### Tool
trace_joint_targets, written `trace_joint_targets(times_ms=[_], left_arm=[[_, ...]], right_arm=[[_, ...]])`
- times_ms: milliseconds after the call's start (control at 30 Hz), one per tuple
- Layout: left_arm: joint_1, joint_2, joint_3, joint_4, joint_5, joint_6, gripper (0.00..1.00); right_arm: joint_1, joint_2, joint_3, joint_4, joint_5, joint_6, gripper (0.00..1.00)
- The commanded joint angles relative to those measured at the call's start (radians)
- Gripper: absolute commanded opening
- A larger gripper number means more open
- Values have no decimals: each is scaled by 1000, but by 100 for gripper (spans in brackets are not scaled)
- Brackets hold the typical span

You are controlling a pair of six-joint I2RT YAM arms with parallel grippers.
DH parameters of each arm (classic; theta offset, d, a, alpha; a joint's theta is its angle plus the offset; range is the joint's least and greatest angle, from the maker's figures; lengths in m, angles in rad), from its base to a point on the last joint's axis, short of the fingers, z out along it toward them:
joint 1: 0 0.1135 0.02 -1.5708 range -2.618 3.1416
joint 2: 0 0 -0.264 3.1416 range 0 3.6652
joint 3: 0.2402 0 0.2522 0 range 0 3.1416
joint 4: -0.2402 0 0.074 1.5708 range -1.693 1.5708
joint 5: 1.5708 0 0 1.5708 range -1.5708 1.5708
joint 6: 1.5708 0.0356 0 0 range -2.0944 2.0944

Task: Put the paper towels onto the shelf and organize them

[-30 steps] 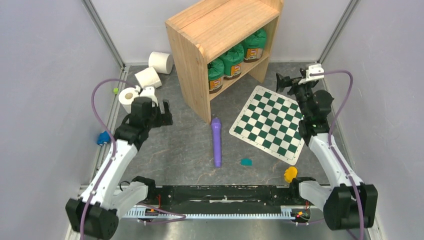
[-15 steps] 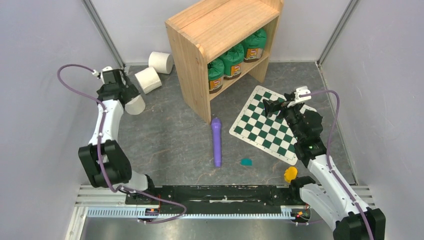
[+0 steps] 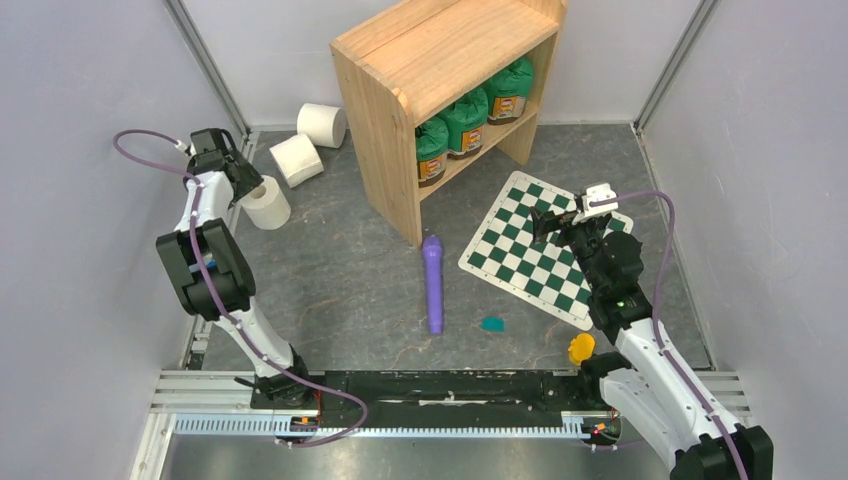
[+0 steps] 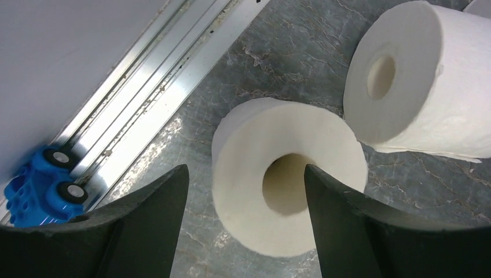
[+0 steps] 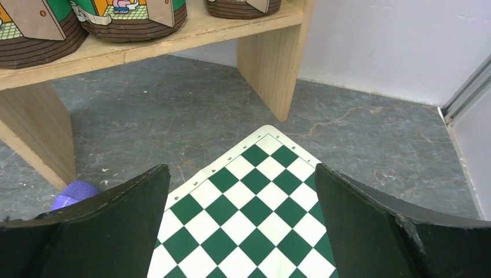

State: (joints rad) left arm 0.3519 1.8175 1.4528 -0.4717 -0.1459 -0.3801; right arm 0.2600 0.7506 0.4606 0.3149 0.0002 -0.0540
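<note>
Three white paper towels sit on the floor left of the shelf (image 3: 440, 60): one upright (image 3: 268, 205), one lying (image 3: 296, 159), one near the back wall (image 3: 321, 124). My left gripper (image 3: 245, 186) is open just above the upright roll (image 4: 289, 174). One finger hangs over the roll's core hole and the other to the roll's left, neither touching. The lying roll (image 4: 405, 81) is beside it. My right gripper (image 3: 546, 222) is open and empty over the checkered board (image 5: 255, 214), facing the shelf's lower tier (image 5: 173, 40).
Three green canisters (image 3: 466, 122) fill the shelf's lower tier. A purple stick (image 3: 433, 282), a teal piece (image 3: 492, 323) and a yellow piece (image 3: 581, 348) lie on the floor. A blue toy (image 4: 40, 188) sits by the left rail (image 4: 150, 87).
My left arm has swung out to the far left and brought its open gripper over the upright roll. My right arm has drawn back from the shelf's end over the checkered board.
</note>
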Motion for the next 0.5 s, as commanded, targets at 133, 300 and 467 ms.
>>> trace_joint_targets(times_ms=[133,300,467], left_arm=[[8,81,63,-5,67,-38,62],[8,81,97,-32,81,-2,38],[7,30,106,-61,111,41,24]], right_arm=[[4,-14,-2,22,34,-56,98],[10,-14,6,17,23,-78,98],[22,-22,11,21,-58,-102,98]])
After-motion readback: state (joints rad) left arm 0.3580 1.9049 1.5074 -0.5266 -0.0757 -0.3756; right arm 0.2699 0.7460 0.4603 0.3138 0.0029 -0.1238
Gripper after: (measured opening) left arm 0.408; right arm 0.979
